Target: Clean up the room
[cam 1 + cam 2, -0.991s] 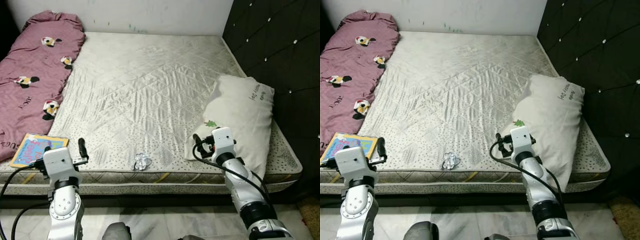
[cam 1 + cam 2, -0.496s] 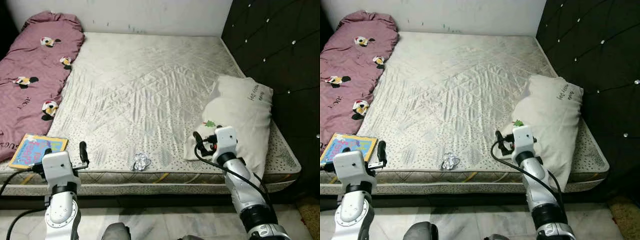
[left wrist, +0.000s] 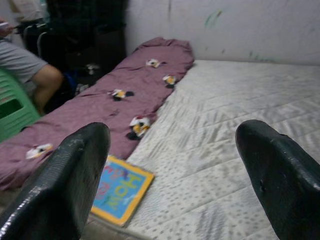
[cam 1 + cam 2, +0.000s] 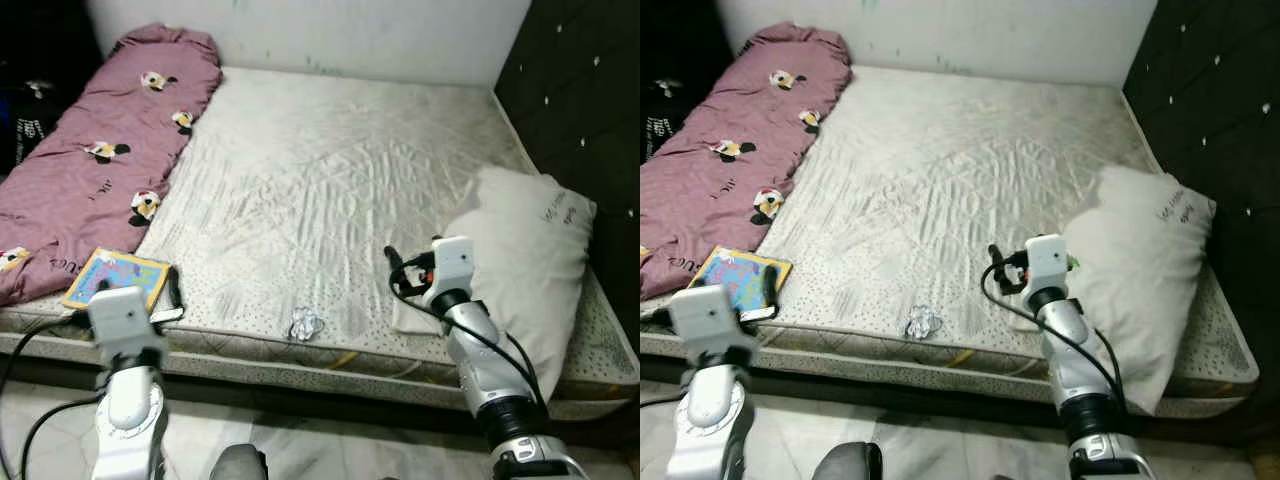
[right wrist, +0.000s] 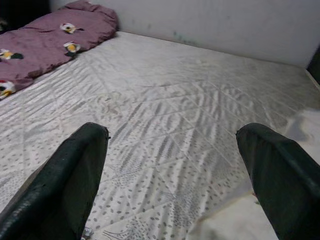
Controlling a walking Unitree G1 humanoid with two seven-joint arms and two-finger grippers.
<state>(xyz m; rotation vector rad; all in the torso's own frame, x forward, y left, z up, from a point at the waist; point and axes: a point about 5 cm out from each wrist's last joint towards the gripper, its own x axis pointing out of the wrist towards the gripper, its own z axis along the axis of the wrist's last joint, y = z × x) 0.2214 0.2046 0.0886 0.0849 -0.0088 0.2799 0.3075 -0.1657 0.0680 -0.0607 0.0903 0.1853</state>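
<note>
A crumpled clear wrapper lies on the white mattress near its front edge. A colourful book rests at the front left corner, beside a pink quilt printed with cartoon mice. My left gripper is held open just in front of the book, over the bed's edge; the left wrist view looks past its fingertips at the book. My right gripper is open and empty above the mattress, right of the wrapper and touching nothing, close to the white pillow.
A dark padded headboard runs along the bed's right side and a white wall stands behind it. In the left wrist view a seated person's knee and a green plastic chair are beyond the quilt. Pale floor lies before the bed.
The whole picture has shifted right, so the camera has turned left. Both grippers stay open and empty in about the same pose before the bed.
</note>
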